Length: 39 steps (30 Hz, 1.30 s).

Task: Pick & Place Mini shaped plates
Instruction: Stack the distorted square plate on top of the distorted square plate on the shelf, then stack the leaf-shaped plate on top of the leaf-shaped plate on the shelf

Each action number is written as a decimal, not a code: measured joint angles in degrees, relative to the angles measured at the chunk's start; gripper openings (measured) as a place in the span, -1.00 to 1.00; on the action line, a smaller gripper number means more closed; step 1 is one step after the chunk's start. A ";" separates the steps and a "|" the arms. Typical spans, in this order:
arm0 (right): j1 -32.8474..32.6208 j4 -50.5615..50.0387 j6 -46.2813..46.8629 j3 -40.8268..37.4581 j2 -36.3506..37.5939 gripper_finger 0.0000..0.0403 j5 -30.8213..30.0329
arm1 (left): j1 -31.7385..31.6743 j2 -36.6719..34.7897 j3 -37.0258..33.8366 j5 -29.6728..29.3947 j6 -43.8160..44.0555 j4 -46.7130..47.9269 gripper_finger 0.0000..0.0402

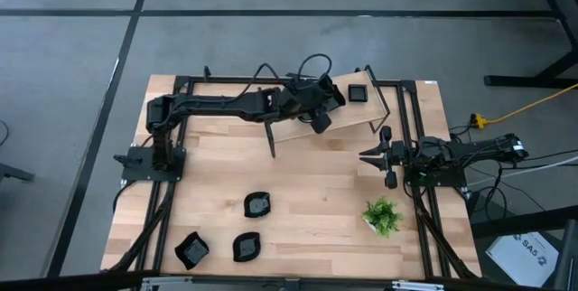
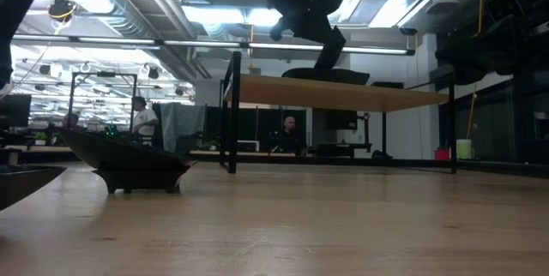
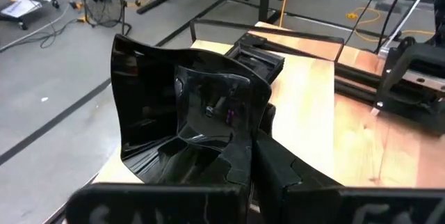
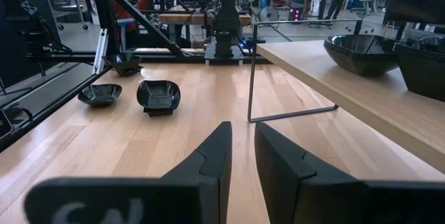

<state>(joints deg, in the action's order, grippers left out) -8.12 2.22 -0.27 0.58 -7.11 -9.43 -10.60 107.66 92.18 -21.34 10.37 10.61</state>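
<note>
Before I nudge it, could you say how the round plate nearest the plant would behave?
The plate stands on a small foot, so an edge push may tip it. Its glossy surface looks slippery. It holds a stiff shape and probably slides on the smooth table.

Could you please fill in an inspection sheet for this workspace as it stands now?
Surface: wooden table with a raised wooden shelf at the back.
Job's things: three black plates on the table; a stack on the shelf; another plate in the left pincer.
Clutter: small green plant.
Grippers: left pincer shut on a plate over the shelf; right pincer waits at the table's right, holding nothing.
Cables: yellow cable on the floor, right.
Surroundings: people in the room beyond.
</note>
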 joint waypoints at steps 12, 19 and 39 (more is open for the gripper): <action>0.00 0.00 0.00 0.00 0.00 -0.68 0.00 | -0.45 2.24 -0.11 1.59 -1.05 -0.18 -0.98; 0.02 -0.02 0.00 0.00 0.00 -0.68 0.00 | -0.05 1.87 -0.09 1.52 -4.84 -2.70 -0.98; 0.01 -0.02 0.00 0.00 0.00 -0.68 0.00 | 0.05 0.85 -0.07 -1.41 -8.77 -2.56 -0.51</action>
<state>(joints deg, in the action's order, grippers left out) -8.11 2.20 -0.27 0.58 -7.11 -9.43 -10.55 108.51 92.12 -22.74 1.61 8.05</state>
